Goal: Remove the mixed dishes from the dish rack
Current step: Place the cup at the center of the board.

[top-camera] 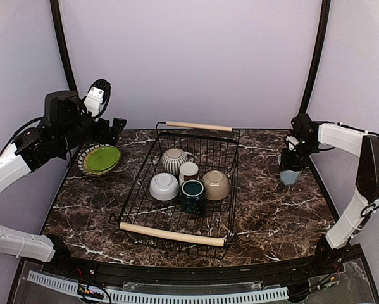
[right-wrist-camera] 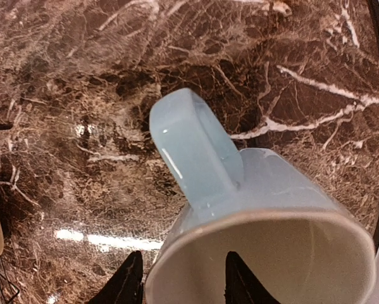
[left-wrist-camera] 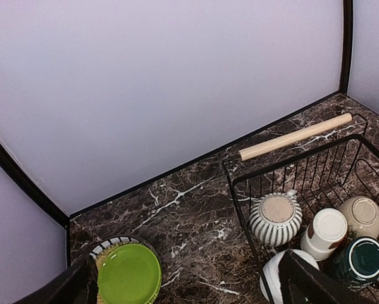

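The dish rack (top-camera: 172,234) stands mid-table holding upside-down dishes: a grey-striped mug (top-camera: 174,160), a small white-brown cup (top-camera: 188,170), a white bowl (top-camera: 164,186), a dark-teal mug (top-camera: 193,193) and a beige bowl (top-camera: 216,184). A light-blue mug (top-camera: 290,175) stands upright on the table at the right. My right gripper (right-wrist-camera: 183,278) straddles its near wall, one finger (right-wrist-camera: 127,282) outside and one inside, jaws apart and not clamping. My left gripper (top-camera: 110,128) hangs wide open above the table between the green plate (left-wrist-camera: 129,275) and the rack (left-wrist-camera: 240,209).
The green plate tops a small stack of plates (top-camera: 101,158) at the table's left back. Black frame posts rise at both back corners. The light-blue mug stands close to the table's right edge (top-camera: 322,190).
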Motion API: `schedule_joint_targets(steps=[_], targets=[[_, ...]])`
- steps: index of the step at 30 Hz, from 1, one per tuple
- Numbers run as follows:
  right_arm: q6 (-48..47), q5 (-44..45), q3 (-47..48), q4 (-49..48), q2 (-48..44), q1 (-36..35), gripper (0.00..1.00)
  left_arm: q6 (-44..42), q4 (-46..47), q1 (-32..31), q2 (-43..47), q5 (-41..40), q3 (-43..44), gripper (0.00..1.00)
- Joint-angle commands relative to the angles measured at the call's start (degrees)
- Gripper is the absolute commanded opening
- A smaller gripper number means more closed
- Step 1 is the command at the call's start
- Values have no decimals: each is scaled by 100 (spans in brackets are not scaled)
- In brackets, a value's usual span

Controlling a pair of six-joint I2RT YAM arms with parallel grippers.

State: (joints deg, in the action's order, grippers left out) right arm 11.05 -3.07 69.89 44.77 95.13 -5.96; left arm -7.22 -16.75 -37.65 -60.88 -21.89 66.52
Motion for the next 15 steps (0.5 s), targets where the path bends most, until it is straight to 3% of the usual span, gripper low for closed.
schedule_joint_targets(steps=[1, 10, 15], targets=[[-14, -54, -73, -99, -542, -32, 47, 79, -12, 15, -81, 91, -42, 99], [124, 19, -687, -742, -1905, -237, 74, 153, -12, 15, -233, 245, -56, 99], [295, -385, -1035, -1145, -2409, -257, 80, 176, -63, 13, -413, 558, -12, 99]])
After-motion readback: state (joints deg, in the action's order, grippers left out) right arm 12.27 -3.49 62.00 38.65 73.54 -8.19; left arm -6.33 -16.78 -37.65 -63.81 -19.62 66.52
